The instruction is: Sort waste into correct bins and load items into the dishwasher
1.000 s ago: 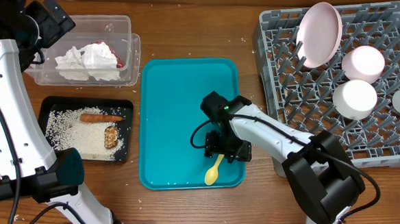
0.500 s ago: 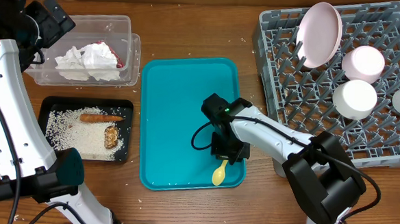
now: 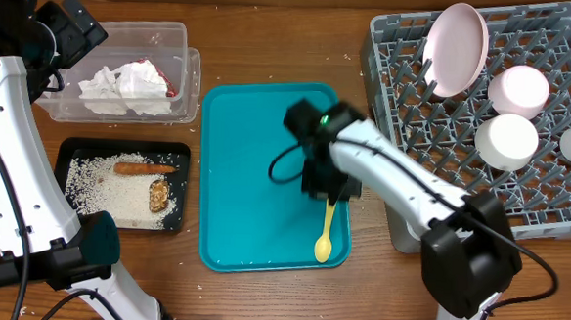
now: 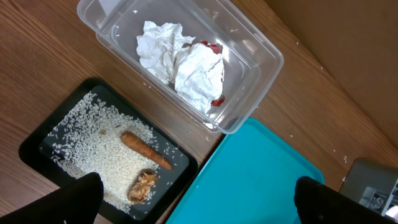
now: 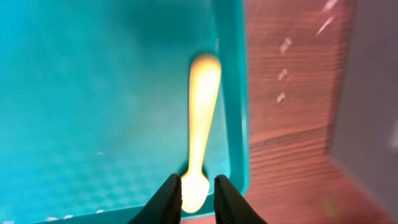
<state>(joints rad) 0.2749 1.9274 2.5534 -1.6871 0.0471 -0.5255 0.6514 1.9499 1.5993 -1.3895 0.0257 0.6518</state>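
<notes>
Narrowly, right fingers point(image 5: 169, 194) above yellow spoon point(image 5: 201, 118)

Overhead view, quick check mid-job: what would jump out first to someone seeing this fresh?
The bright teal tray at table centre stands out first, with the right tool hovering empty above a pale yellow spoon near the tray's right rim. Next comes the grey dish rack at right, with a pink plate standing on edge in its far-left corner.

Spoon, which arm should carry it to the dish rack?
Right: the right tool is just above the spoon, near the rack. The left tool hangs open by the clear tub, far off.
</notes>
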